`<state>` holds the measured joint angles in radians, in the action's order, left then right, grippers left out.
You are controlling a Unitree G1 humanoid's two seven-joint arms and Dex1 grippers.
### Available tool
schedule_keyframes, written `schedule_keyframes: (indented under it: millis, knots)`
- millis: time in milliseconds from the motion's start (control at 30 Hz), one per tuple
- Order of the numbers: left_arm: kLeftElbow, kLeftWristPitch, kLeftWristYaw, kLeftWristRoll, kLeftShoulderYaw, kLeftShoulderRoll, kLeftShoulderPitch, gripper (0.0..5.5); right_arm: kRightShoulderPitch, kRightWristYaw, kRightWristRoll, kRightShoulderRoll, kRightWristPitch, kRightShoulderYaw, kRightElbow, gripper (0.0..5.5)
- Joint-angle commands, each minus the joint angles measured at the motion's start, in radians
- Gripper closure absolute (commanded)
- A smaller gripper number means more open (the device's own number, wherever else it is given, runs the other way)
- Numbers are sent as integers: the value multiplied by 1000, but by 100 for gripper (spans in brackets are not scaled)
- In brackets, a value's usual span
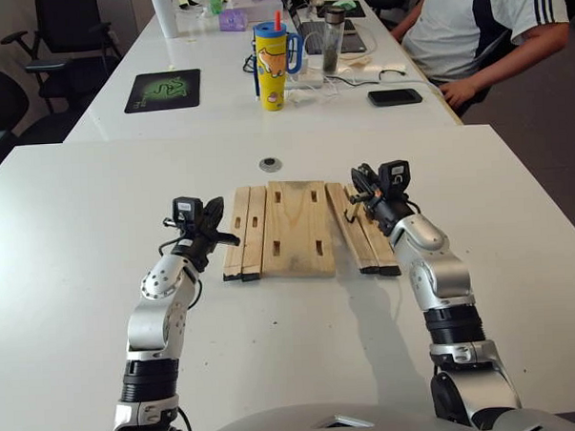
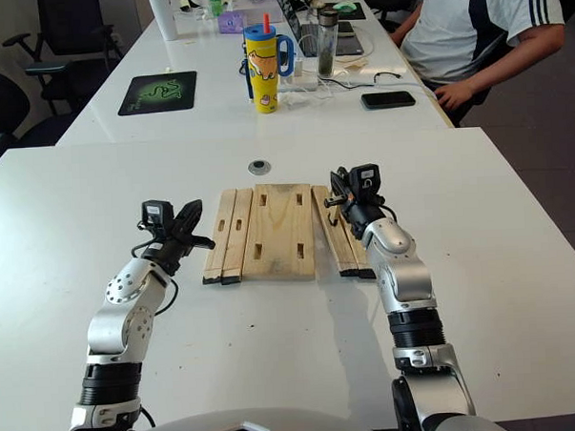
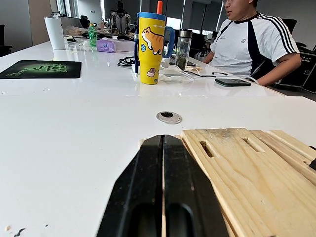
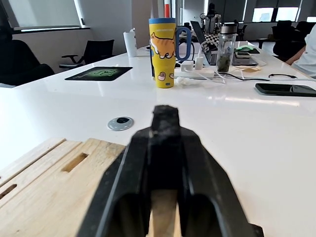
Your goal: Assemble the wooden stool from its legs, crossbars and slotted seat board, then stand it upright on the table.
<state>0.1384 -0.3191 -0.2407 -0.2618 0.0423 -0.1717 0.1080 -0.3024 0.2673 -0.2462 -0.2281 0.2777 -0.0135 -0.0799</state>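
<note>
the seat board (image 1: 297, 225) lies flat in the middle of the white table (image 1: 78, 234). four slots are cut in it. two slats (image 1: 245, 232) lie just beside its left edge, side by side. on its right edge i count two more slats (image 2: 331, 235), though the right arm covers part of them. all the wood runs lengthwise away from the robot.

there is wide bare tabletop to the left, to the right and on the near side of the wood. one round cable port (image 1: 269, 164) sits near the board's far edge.

the left gripper (image 3: 163, 143) is at the outer side of the left slats with its jaws pressed together on nothing. the right gripper (image 4: 165, 116) is over the far end of the right slats. its jaws are slightly apart with a dark thing between them, and i cannot tell if it touches the wood.

on the next table stand one yellow cup (image 1: 273, 78), one mouse pad (image 1: 163, 90) and one phone (image 1: 394, 97).
</note>
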Motion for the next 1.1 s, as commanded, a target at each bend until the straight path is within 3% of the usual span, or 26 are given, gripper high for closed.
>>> schedule_keyframes:
  millis: [33, 267, 767, 1100]
  knots:
    - [2, -4, -3, 12, -3, -5, 6, 550, 109, 62, 44, -62, 52, 29, -75, 506]
    - [11, 3, 2, 15, -1, 2, -5, 550, 74, 60, 60, -83, -11, 13, -99, 506]
    - [2, 15, -6, 14, -4, 9, 3, 550, 81, -15, -1, 46, -128, -79, -47, 507]
    - [7, 14, -6, 12, -3, 10, 2, 550, 105, -27, 47, 59, -169, -59, -111, 507]
